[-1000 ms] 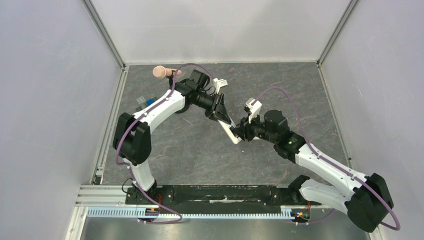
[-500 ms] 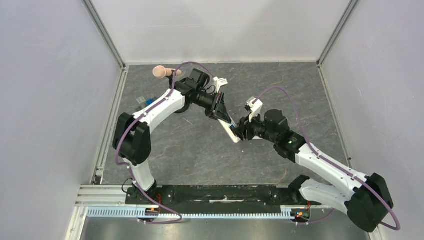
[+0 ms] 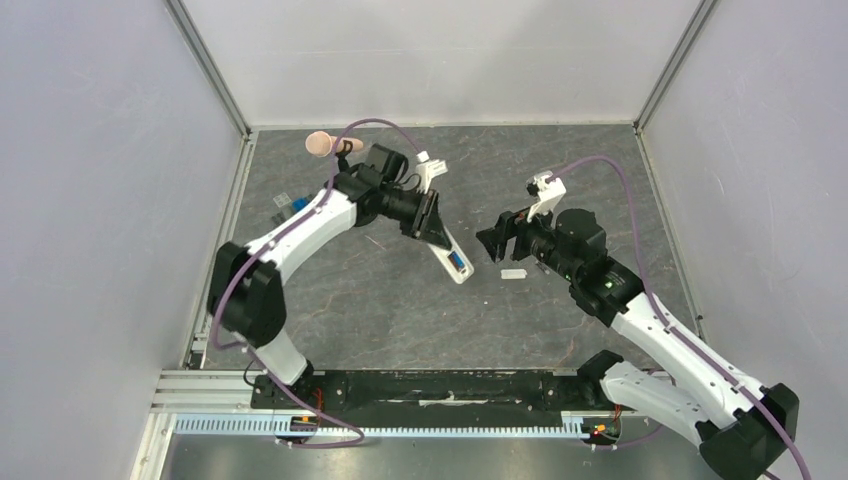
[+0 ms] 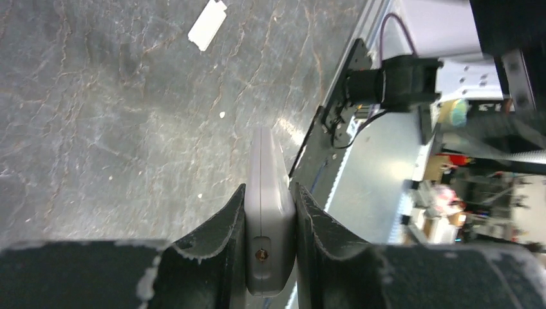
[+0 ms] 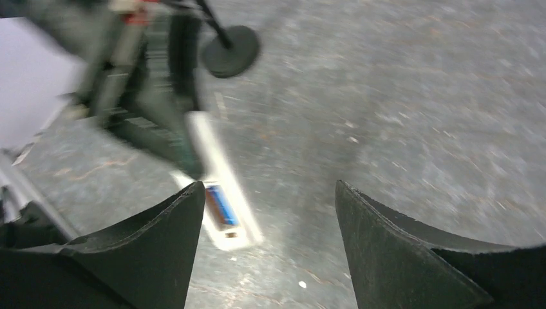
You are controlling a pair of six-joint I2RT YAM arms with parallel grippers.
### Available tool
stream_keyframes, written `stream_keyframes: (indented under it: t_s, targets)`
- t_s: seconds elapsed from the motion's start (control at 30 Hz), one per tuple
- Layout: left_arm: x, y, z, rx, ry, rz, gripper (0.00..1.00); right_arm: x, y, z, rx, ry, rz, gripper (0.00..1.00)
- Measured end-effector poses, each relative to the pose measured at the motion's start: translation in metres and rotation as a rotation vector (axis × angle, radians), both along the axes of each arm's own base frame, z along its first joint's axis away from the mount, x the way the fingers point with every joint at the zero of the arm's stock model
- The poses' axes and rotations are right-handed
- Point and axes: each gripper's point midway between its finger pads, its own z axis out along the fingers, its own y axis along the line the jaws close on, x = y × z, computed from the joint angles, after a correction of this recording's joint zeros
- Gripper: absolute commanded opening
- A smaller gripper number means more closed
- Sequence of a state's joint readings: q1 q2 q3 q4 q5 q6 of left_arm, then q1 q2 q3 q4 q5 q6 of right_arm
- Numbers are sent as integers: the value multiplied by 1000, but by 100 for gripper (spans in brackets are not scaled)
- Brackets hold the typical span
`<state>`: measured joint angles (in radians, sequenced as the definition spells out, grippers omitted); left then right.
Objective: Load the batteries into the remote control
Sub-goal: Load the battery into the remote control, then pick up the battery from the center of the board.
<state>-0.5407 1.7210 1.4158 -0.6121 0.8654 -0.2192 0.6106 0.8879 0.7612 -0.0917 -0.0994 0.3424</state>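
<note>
My left gripper (image 3: pixel 437 232) is shut on the white remote control (image 3: pixel 447 256), which slants down toward the table with its open compartment facing up. A bright blue battery (image 3: pixel 457 264) lies in that compartment. In the left wrist view the remote control (image 4: pixel 267 174) is clamped edge-on between the fingers of the left gripper (image 4: pixel 270 212). My right gripper (image 3: pixel 497 243) hangs to the right of the remote, apart from it. In the right wrist view the right gripper (image 5: pixel 269 187) is open and empty, with the blurred remote control (image 5: pixel 225 187) and blue battery (image 5: pixel 221 205) beyond its left finger.
A small white flat cover (image 3: pixel 513 273) lies on the table below the right gripper; the same cover (image 4: pixel 207 24) shows in the left wrist view. A pink microphone (image 3: pixel 320 143) on a black stand (image 5: pixel 230 51) stands at the back left. A blue brick (image 3: pixel 298 204) sits by the left wall.
My right gripper has opened and drawn back to the right, away from the remote, leaving the blue battery in it. The left arm shifted slightly left with the remote.
</note>
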Motion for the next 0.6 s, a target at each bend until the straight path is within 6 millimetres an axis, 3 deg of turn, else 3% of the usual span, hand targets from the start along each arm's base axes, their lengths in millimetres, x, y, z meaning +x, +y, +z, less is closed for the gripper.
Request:
stream_keyframes:
  t_s: [0.13, 0.27, 0.47, 0.6]
  targets:
    - [-16, 17, 7, -32, -138, -11, 2, 21, -35, -36, -101, 103, -186, 77]
    - [-24, 25, 21, -73, -265, -7, 2, 33, -74, -94, -283, 255, -353, 73]
    - [-18, 27, 35, -95, -365, 26, 2, 28, -128, -165, -517, 464, -501, 59]
    - [-14, 28, 36, -93, -384, 41, 2, 20, -151, -191, -617, 542, -554, 55]
